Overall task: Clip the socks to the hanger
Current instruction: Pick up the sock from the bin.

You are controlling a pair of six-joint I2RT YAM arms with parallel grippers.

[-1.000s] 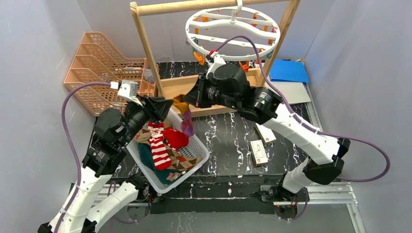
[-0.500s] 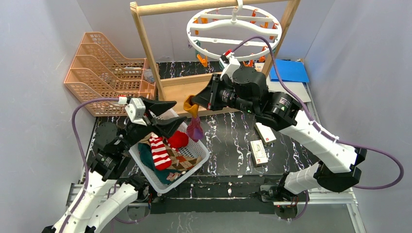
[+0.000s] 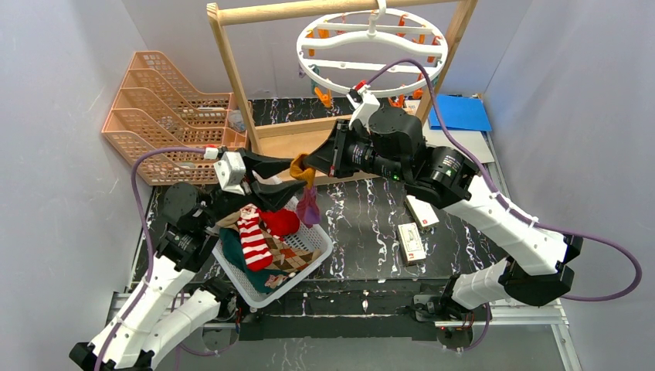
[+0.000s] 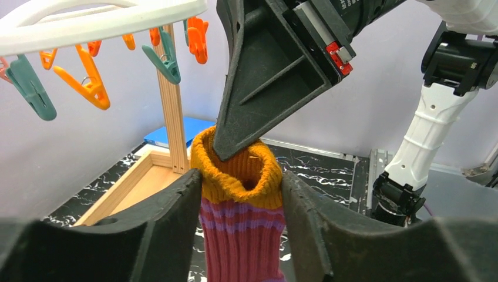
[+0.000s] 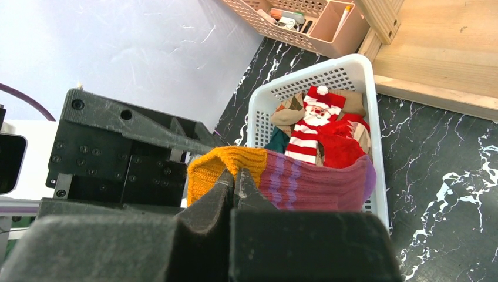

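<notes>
A maroon-purple sock with an orange cuff (image 3: 307, 204) hangs in the air over the right corner of the basket. My right gripper (image 3: 310, 164) is shut on its cuff, as the right wrist view (image 5: 238, 179) shows. My left gripper (image 3: 296, 182) is open, its fingers on either side of the cuff (image 4: 242, 235), just below the right gripper's tip. The round white hanger (image 3: 300, 48) hangs from the wooden rack above and behind, with orange (image 4: 88, 82) and teal clips (image 4: 29, 85). A red-and-white striped sock (image 3: 252, 238), a red one, an argyle one and a dark teal one lie in the basket.
The white basket (image 3: 315, 249) stands at front left. A peach desk organizer (image 3: 166, 100) is at back left. The wooden frame rack (image 3: 232, 77) stands behind. Two small boxes (image 3: 412, 241) lie to the right and a blue sheet (image 3: 459, 112) at back right.
My right gripper carried the sock up and to the right, then held still. My left gripper moved right until its open fingers flank the sock's cuff.
</notes>
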